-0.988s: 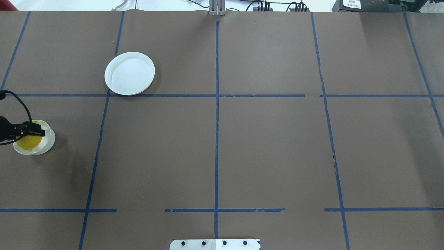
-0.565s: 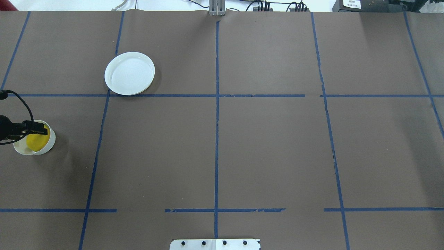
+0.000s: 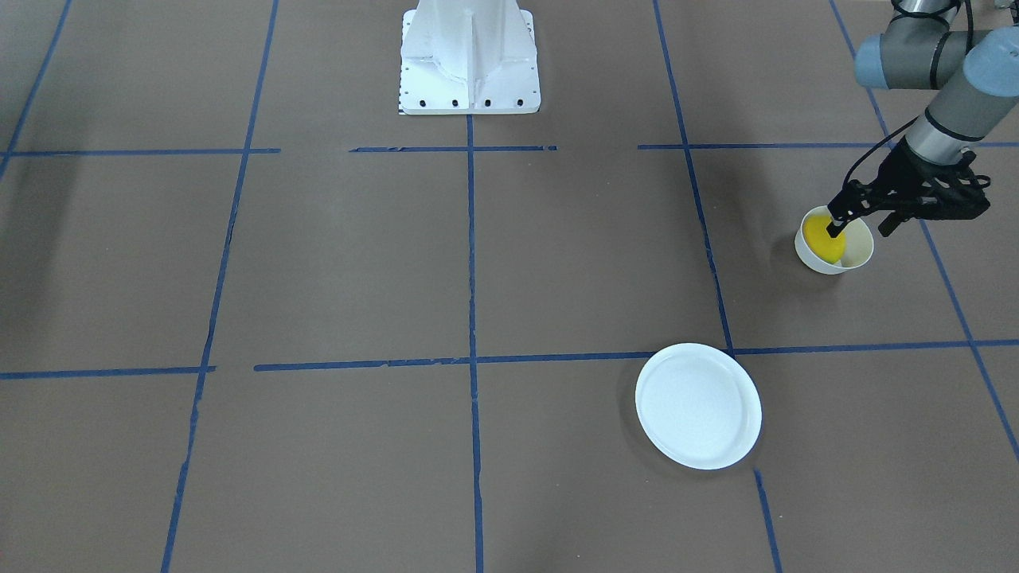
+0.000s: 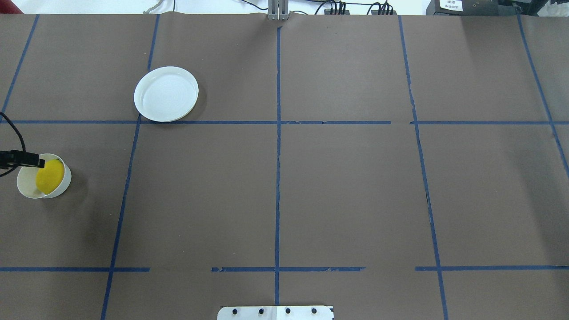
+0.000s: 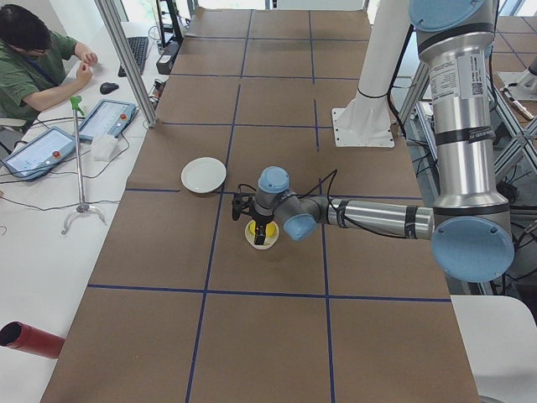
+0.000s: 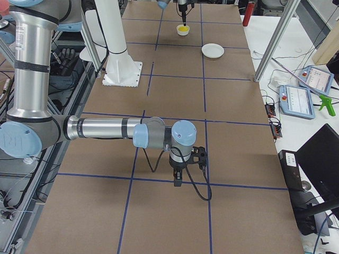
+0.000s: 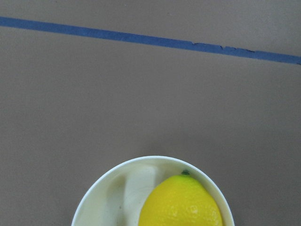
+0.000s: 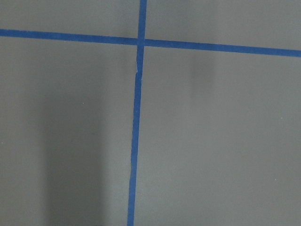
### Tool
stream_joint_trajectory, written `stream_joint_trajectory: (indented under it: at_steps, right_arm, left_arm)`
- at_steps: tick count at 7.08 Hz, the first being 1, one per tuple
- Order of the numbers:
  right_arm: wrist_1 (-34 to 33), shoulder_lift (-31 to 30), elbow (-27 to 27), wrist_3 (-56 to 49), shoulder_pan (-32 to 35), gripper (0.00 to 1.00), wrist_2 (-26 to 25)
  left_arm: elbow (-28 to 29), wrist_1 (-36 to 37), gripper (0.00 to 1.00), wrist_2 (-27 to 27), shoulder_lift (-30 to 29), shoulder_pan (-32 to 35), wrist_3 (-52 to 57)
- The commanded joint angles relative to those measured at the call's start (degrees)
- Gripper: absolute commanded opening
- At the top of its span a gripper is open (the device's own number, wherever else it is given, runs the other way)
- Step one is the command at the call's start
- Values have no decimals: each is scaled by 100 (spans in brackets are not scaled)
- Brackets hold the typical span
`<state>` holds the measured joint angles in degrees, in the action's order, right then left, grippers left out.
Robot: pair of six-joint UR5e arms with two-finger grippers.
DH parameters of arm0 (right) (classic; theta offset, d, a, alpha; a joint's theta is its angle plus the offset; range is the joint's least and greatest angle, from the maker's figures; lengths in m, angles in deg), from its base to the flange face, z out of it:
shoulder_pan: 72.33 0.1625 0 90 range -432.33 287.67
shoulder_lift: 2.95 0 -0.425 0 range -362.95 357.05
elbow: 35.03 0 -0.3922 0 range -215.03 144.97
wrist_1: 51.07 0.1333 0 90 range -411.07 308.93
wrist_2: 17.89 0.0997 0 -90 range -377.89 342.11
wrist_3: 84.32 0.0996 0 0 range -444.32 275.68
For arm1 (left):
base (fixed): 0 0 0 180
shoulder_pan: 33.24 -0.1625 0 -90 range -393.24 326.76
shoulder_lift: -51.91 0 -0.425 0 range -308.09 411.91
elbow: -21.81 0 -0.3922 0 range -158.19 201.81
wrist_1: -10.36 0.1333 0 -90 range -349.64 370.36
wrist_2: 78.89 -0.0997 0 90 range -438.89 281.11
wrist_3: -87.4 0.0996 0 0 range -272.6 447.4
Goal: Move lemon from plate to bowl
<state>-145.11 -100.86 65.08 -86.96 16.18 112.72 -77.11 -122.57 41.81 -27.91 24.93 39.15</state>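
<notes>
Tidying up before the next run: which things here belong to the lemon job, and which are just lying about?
Job: lemon, bowl, plate, left gripper.
Lying about: blue tape, red tube, tablet.

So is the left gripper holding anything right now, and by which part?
Nothing is held: the left gripper hangs open just above the bowl, and the lemon rests inside the bowl on its own.
</notes>
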Motion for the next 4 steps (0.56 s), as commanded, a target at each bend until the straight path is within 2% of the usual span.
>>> stream_joint_trajectory:
  at_steps: [1, 2, 4]
  right_arm:
    - [0, 0, 0, 0, 0, 100, 0]
    - [0, 0, 0, 0, 0, 100, 0]
    - [0, 0, 0, 0, 0, 100, 0]
  left_arm:
    - [-5, 921, 100, 452, 20, 1314, 2360]
    - [-22, 1597, 100, 602, 2, 1938, 3347]
    - [-5, 3475, 100, 779, -251, 2916, 5385]
